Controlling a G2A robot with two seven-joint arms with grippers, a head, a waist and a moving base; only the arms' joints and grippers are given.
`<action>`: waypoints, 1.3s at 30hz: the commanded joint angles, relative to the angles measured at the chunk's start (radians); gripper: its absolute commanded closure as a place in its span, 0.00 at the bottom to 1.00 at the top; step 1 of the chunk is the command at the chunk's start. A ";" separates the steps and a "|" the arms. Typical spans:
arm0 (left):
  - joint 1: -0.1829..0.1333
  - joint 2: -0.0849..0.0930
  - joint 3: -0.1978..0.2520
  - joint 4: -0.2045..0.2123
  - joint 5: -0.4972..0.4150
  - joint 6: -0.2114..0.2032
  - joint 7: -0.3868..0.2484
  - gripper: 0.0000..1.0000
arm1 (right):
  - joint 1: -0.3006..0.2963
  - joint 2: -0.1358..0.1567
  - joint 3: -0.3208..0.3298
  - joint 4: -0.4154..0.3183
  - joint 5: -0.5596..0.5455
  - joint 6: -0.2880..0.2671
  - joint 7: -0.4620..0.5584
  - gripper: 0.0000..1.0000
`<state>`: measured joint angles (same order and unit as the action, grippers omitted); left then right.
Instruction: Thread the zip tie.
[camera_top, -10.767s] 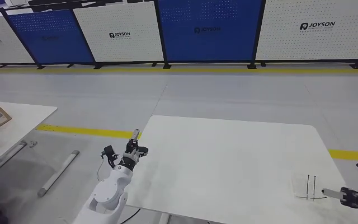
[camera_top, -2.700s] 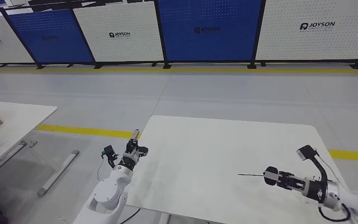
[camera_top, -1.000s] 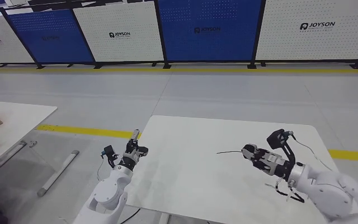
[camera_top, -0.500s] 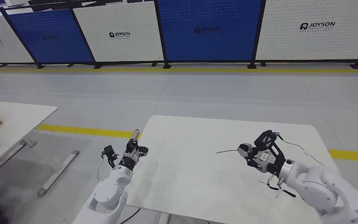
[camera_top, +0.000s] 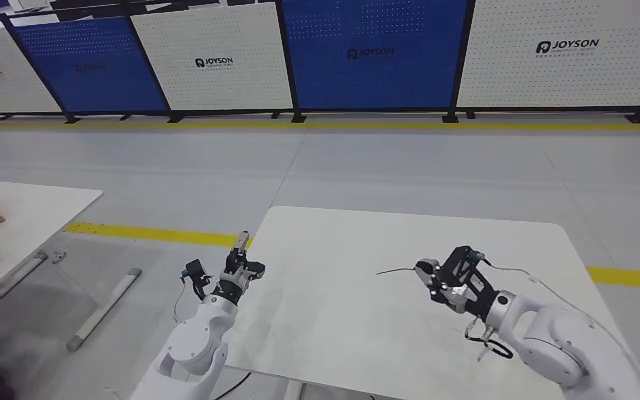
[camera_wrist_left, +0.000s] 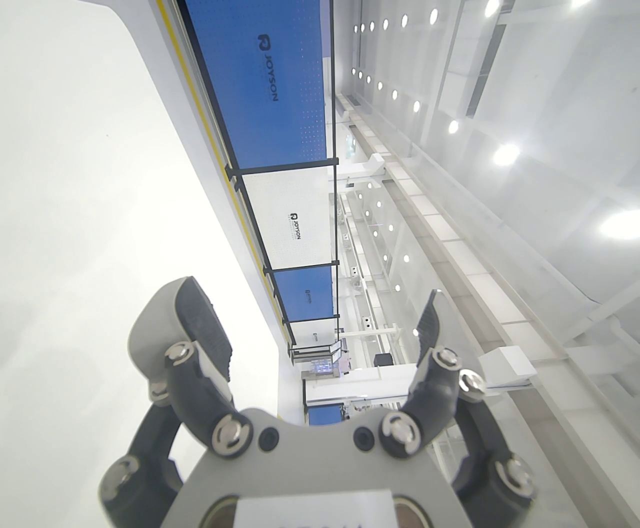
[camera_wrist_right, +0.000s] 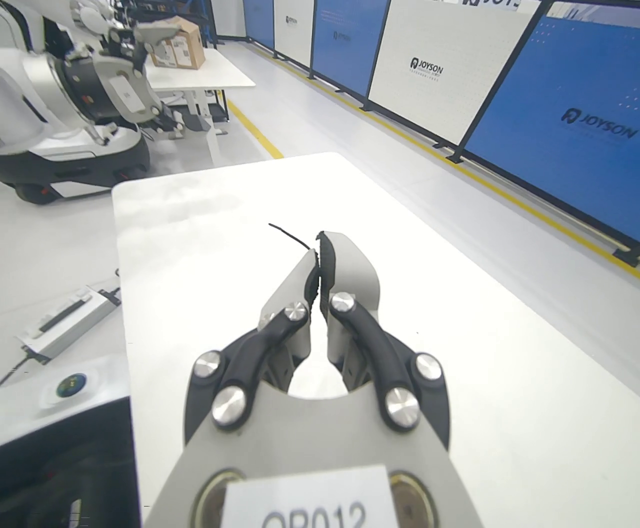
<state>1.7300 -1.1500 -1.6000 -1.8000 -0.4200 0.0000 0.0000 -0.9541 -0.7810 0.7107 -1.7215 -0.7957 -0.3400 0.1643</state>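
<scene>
My right gripper (camera_wrist_right: 319, 252) pinches the zip tie (camera_wrist_right: 289, 233) above the table's (camera_top: 340, 320) right half, with the tail pointing left. My left gripper (camera_wrist_left: 320, 320) hangs spread at the table's left edge, well apart. I fear the thin tail could sag or twist in the pinch and spoil the threading.

We see our left hand (camera_wrist_left: 317, 310) with its two fingers (camera_wrist_left: 200, 320) spread wide apart, the ribbed black pads facing each other. Black links with bright screws join the fingers to the grey palm plate. Beside the hand lies the white tabletop (camera_wrist_left: 75, 200), its rounded corner in view. Past its edge a yellow line (camera_wrist_left: 220, 150) runs along the floor at the foot of a black-framed wall with a blue panel (camera_wrist_left: 260, 90) and a white panel (camera_wrist_left: 295, 225). Round ceiling lights (camera_wrist_left: 505, 154) glow in the hall behind.
</scene>
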 joint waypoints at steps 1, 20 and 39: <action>0.000 0.000 0.000 0.000 0.000 0.000 0.000 0.00 | 0.011 0.001 -0.016 0.008 -0.006 0.000 -0.013 1.00; 0.000 0.000 0.000 0.000 0.000 0.000 0.000 0.00 | -0.011 -0.002 -0.017 -0.037 -0.271 0.050 -0.062 1.00; 0.001 0.002 -0.008 -0.026 -0.060 0.025 -0.114 0.00 | -0.027 0.004 -0.040 -0.001 -0.522 0.000 -0.252 1.00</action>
<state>1.7245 -1.1493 -1.6014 -1.8128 -0.4630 0.0216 -0.0716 -0.9806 -0.7770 0.6706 -1.7224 -1.3177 -0.3399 -0.0872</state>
